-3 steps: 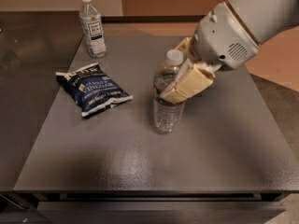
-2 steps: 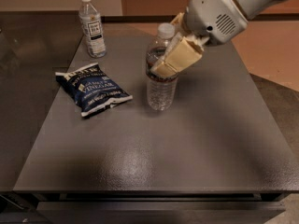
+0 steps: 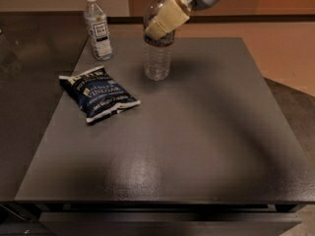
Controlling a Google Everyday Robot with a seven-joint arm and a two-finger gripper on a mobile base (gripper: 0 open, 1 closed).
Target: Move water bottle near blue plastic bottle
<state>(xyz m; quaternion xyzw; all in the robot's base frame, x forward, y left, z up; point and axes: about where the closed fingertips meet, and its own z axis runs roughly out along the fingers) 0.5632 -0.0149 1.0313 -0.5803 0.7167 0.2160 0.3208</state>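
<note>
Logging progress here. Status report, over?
Gripper shut on water bottle, upper body. Blue plastic bottle upright, apart, toward the left. Chip bag lies nearer the camera, not between them.

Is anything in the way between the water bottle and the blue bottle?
Nothing visible is. The gripper grips the water bottle near its top, and only bare table lies between it and the blue plastic bottle. The chip bag lies nearer the camera, off that path.
</note>
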